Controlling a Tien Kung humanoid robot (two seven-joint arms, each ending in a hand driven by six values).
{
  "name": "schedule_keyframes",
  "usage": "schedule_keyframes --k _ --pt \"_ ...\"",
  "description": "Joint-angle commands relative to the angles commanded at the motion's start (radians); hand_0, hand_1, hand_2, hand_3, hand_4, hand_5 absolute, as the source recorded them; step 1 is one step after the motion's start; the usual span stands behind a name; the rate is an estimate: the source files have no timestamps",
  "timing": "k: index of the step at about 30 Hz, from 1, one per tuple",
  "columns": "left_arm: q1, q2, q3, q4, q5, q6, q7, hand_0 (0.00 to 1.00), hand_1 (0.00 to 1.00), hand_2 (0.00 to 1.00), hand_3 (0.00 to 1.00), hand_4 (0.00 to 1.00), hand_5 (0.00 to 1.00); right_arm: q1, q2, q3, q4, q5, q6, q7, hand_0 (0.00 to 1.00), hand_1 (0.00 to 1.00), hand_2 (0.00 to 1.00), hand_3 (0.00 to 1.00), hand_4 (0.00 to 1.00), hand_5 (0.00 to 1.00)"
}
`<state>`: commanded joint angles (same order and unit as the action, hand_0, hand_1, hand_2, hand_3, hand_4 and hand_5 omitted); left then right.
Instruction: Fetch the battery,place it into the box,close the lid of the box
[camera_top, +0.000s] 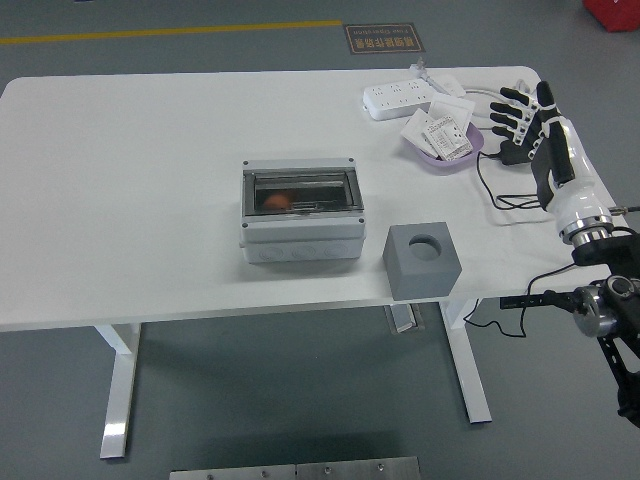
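Observation:
A grey box (300, 212) with a clear lid lying shut stands mid-table; something orange (278, 201) shows through the lid. A purple bowl (445, 150) at the back right holds white packets (440, 133). My right hand (517, 118) hovers just right of the bowl, fingers spread and empty, pointing left toward it. I cannot make out a battery as such. My left arm is out of view.
A grey cube (422, 260) with a round hole on top stands near the front edge, right of the box. A white power strip (403, 97) lies behind the bowl. Black cables (510, 203) trail over the table's right edge.

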<state>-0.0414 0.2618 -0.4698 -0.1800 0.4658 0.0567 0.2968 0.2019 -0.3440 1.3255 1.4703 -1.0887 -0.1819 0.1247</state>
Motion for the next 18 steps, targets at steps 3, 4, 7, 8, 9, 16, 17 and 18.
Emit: schedule_keyframes --k 3,4,7,8,9,16,17,18 --pt "-0.001 -0.001 0.005 0.000 -0.004 0.002 -0.002 0.573 0.587 0.504 0.555 0.523 0.002 0.001 -0.003 0.001 0.004 -0.001 -0.007 -0.006 0.906 0.826 0.834 0.777 0.956 0.998" --pt "-0.001 -0.001 0.007 0.000 -0.006 0.003 -0.002 0.573 0.587 0.504 0.555 0.523 0.002 0.000 -0.004 0.004 0.006 0.017 -0.002 -0.005 0.906 0.826 0.834 0.777 0.956 0.998" --pt "0.000 -0.002 0.012 0.000 -0.010 0.004 -0.003 0.573 0.587 0.504 0.555 0.523 0.002 -0.003 -0.005 0.012 0.006 0.073 0.030 0.000 0.906 0.826 0.834 0.777 0.956 0.998" --pt "0.000 -0.003 0.015 0.000 -0.013 0.004 -0.003 0.573 0.587 0.504 0.555 0.523 0.002 -0.003 -0.005 0.016 0.004 0.101 0.050 0.001 0.906 0.826 0.834 0.777 0.956 0.998" --pt "0.000 -0.004 0.018 0.000 -0.016 0.004 -0.004 0.573 0.587 0.504 0.555 0.523 0.002 -0.004 -0.005 0.021 0.001 0.132 0.073 0.000 0.872 0.802 0.795 0.751 0.952 0.840" --pt "0.001 -0.008 0.027 0.000 -0.023 0.004 -0.006 0.573 0.587 0.504 0.555 0.523 0.002 -0.004 -0.005 0.038 -0.026 0.343 0.194 0.009 0.752 0.706 0.682 0.723 0.896 0.665" --pt "0.002 -0.008 0.028 0.000 -0.024 0.004 -0.006 0.573 0.587 0.504 0.555 0.523 0.002 -0.004 -0.004 0.040 -0.030 0.378 0.204 0.014 0.752 0.706 0.682 0.723 0.896 0.665" --pt "0.002 -0.009 0.030 0.000 -0.026 0.004 -0.006 0.573 0.587 0.504 0.555 0.523 0.002 -0.004 -0.002 0.042 -0.035 0.409 0.215 0.018 0.752 0.706 0.682 0.723 0.896 0.665"
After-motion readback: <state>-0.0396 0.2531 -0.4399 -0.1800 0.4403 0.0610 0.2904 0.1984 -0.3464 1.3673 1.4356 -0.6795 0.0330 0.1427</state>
